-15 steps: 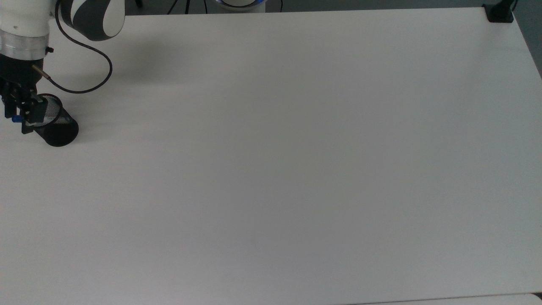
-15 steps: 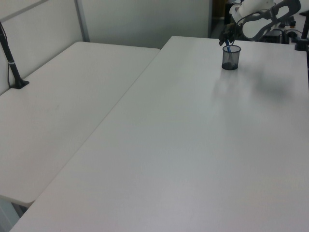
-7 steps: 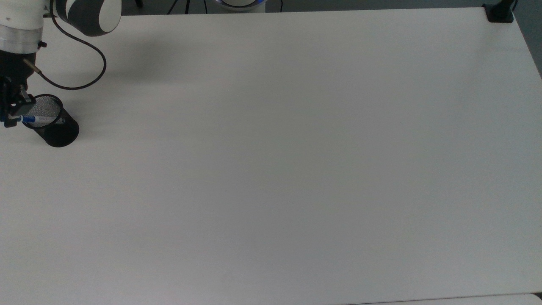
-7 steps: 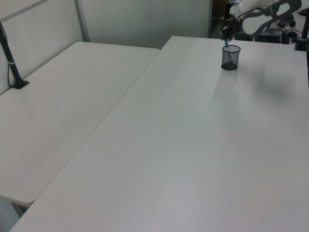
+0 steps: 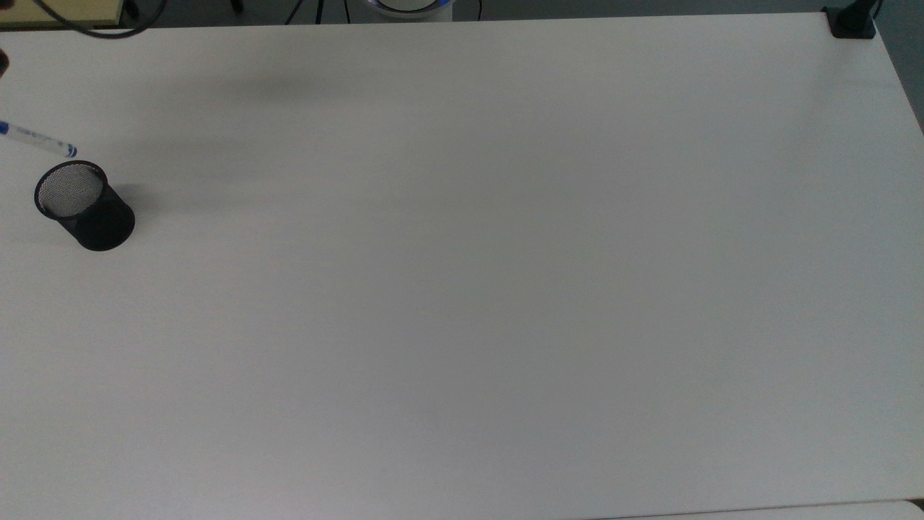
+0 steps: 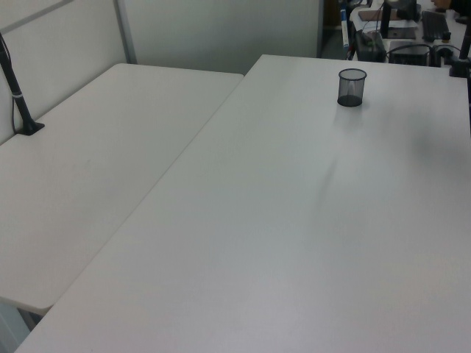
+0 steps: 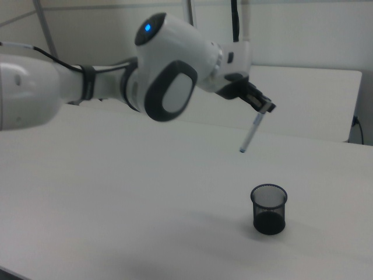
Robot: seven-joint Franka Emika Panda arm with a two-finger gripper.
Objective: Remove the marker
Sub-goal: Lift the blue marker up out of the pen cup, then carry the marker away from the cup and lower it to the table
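Black mesh cup [image 7: 268,209] stands empty on the worktop [image 5: 505,289], so you can count the main part of the job as done: the marker [image 7: 252,132] is fully out, hanging tilted in the air well above the cup. Your tool [image 7: 265,107] is clamped on its upper end; all that looks left is to set it down somewhere

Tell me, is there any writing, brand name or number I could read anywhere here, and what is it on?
Marker: a line of blue print runs along its white barrel, too small to read.
Mesh cup: no text on it.
Robot arm: no lettering that can be made out, just a blue light.
White table: no text or signs.
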